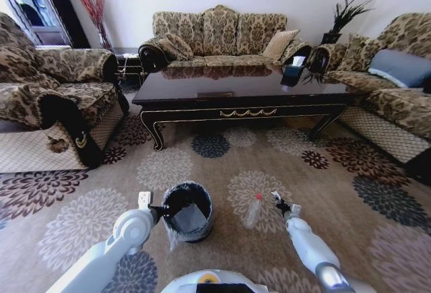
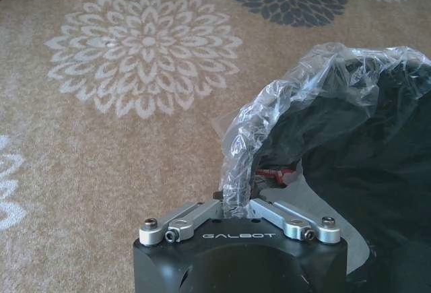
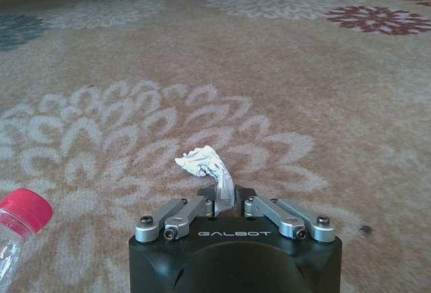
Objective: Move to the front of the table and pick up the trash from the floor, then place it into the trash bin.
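The black trash bin (image 1: pixel 188 213) with a thin plastic liner stands on the carpet just in front of me. My left gripper (image 1: pixel 160 209) is shut on its near-left rim; the left wrist view shows the gripper (image 2: pixel 236 203) pinching the liner and rim of the bin (image 2: pixel 363 172). The trash lies to the right of the bin: a clear bottle (image 1: pixel 254 212) with a red cap, lying on the carpet. My right gripper (image 1: pixel 279 204) is beside it, and the right wrist view shows the gripper (image 3: pixel 225 200) shut on a crumpled white paper scrap (image 3: pixel 202 161), with the bottle (image 3: pixel 20 220) off to one side.
The dark glossy table (image 1: pixel 242 91) stands further ahead, with a tissue box (image 1: pixel 293 72) on its right end. Patterned sofas flank it on the left (image 1: pixel 47 104), back (image 1: pixel 222 37) and right (image 1: pixel 397 91). Open carpet lies between me and the table.
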Motion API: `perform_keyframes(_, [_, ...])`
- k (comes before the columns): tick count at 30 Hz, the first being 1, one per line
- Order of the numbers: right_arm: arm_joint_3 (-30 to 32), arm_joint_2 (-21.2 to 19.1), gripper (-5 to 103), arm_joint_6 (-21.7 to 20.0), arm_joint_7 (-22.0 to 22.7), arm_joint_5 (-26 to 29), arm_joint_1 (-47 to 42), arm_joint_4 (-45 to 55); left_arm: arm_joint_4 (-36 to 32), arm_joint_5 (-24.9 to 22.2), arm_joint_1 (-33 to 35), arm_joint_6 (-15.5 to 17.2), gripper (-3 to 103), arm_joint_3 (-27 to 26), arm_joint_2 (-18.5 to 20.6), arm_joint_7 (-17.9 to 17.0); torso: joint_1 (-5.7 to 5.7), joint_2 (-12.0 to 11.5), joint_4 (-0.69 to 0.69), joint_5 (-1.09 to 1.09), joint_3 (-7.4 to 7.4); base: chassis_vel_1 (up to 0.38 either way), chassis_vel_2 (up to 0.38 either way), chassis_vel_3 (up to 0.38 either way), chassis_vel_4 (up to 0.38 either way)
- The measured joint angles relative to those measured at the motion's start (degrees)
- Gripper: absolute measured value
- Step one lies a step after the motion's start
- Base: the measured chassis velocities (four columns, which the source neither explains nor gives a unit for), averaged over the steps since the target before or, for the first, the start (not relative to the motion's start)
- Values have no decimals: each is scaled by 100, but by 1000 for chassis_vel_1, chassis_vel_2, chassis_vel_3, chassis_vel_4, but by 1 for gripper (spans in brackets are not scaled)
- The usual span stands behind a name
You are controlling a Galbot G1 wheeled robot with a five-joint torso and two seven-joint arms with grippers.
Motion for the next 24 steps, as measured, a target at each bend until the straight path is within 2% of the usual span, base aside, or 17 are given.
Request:
perform_keyframes(4, [2,-75,11,-71,34,69,-129,230,6,14,-2,0,0,14,-44,0,0,0,-1,0,0,0,0,0,0])
perform_keyframes(6, [2,-108,2,-91,43,94,-169,305,20,32,6,0,0,24,-73,1,0,0,-1,0,0,0,0,0,0])
perform_keyframes(11, [6,-135,0,-112,59,111,-224,401,20,60,49,0,0,27,-91,0,0,0,-1,-1,0,0,0,0,0])
perform_keyframes(14, [50,-266,0,-208,163,189,-577,1096,1,66,35,0,0,46,-83,2,0,0,0,2,0,0,0,0,0])
perform_keyframes(16, [55,-303,0,-211,181,172,-634,1226,18,67,2,0,0,65,-96,2,0,0,0,2,0,0,0,0,0])
perform_keyframes(19, [130,-601,0,-155,284,-114,-1052,2041,114,126,-120,0,0,144,-261,2,0,0,-1,0,0,0,0,0,0])
perform_keyframes(21, [146,-658,0,-154,290,-115,-1149,2233,123,129,-132,0,0,155,-289,2,0,0,-2,0,0,0,0,0,0])
perform_keyframes(24, [277,-937,0,-192,422,-40,-1716,3455,138,135,-193,0,0,238,-367,2,0,0,0,-3,0,0,0,0,0])
